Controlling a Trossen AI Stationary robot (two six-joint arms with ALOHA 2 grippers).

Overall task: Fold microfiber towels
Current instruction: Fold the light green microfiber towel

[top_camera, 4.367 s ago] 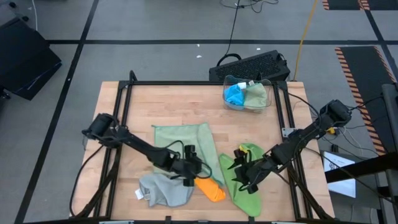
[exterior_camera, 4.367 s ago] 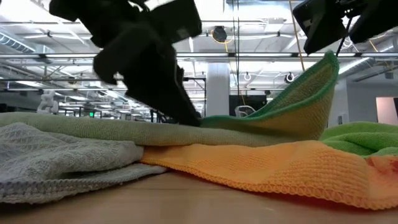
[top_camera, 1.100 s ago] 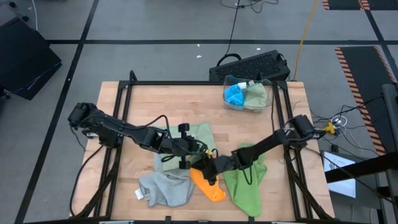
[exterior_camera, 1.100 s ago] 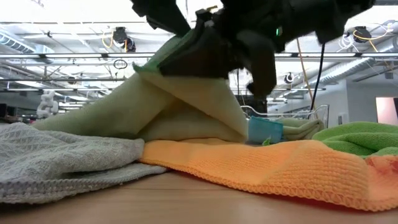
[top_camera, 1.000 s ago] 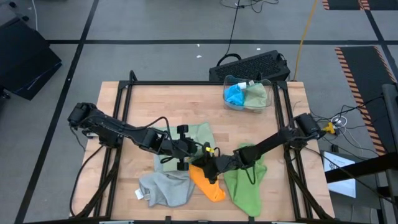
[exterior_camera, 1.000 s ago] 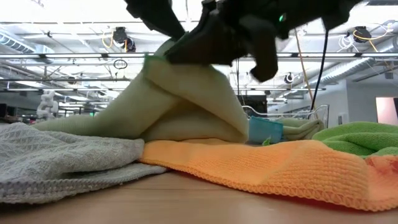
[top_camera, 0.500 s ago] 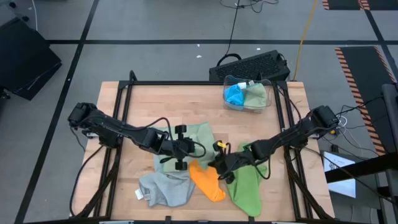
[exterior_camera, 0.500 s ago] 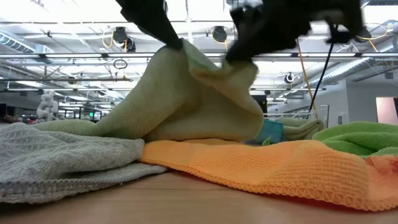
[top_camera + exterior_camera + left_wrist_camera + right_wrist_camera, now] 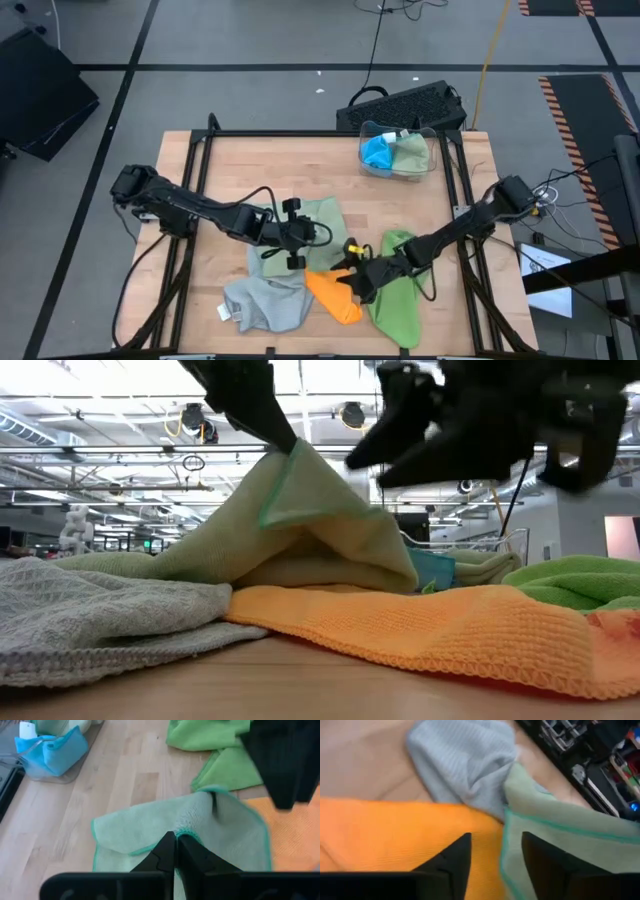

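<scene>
A sage green towel [image 9: 322,222] lies mid-table, one edge raised to a peak [image 9: 285,470] by my left gripper [image 9: 176,844], which is shut on it. Beside it lies an orange towel [image 9: 336,296], with a grey towel [image 9: 262,305] to its left and a lime green towel [image 9: 395,297] to its right. My right gripper [image 9: 495,854] hangs open just above the orange towel [image 9: 395,830], beside the sage towel's hemmed edge [image 9: 545,827], touching nothing. My left gripper pinches the sage towel's green-hemmed edge [image 9: 189,836] between its two fingers, slanting down from the table's left. That edge is lifted into a tent, with a loose flap [image 9: 330,495] folded over beside the fingers. The rest of the towel lies slack on the table and on the orange towel.
A clear bin [image 9: 398,152] with a blue and a pale green cloth stands at the far right of the table. A black crate [image 9: 405,103] sits behind it. Bare wood lies at the far left [image 9: 250,165].
My right gripper has opened and let go of the sage towel's raised corner, then drawn back toward the table's near right. The freed corner has dropped and folded over. My left gripper still holds its edge up, so the towel keeps its peak.
</scene>
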